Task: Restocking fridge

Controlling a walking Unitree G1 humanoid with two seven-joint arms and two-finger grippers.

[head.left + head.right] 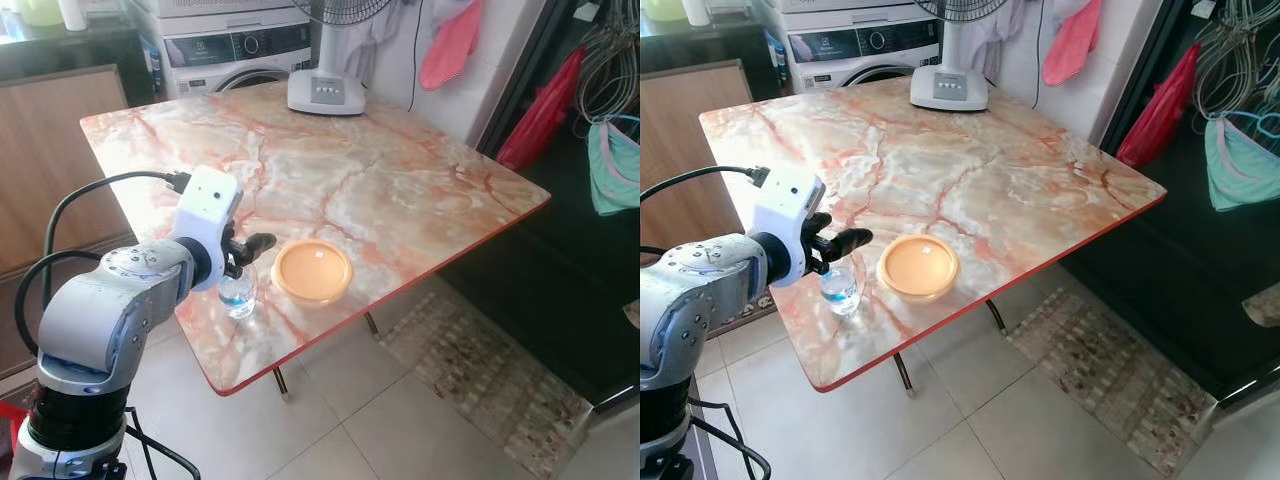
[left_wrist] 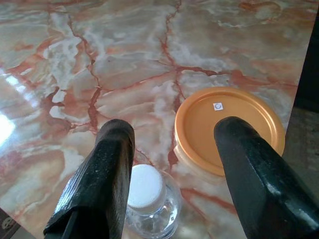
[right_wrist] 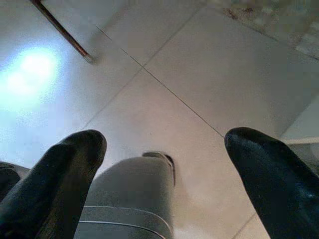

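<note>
A small clear water bottle with a white cap stands upright near the front-left corner of the marble-patterned tabletop. Just beside it, toward the robot's right, sits a round container with an orange lid; whether the two touch cannot be told.

The left end effector hovers over the bottle with its two black fingers spread wide and gripping nothing. In the left wrist view one finger lies over the bottle's edge and the other over the rim of the orange lid.

The right end effector is moving above the tiled floor, its fingers apart and empty.

At the far edge of the tabletop stands the white base of a fan. Behind it is a washing machine, and clothes hang by the wall.
</note>
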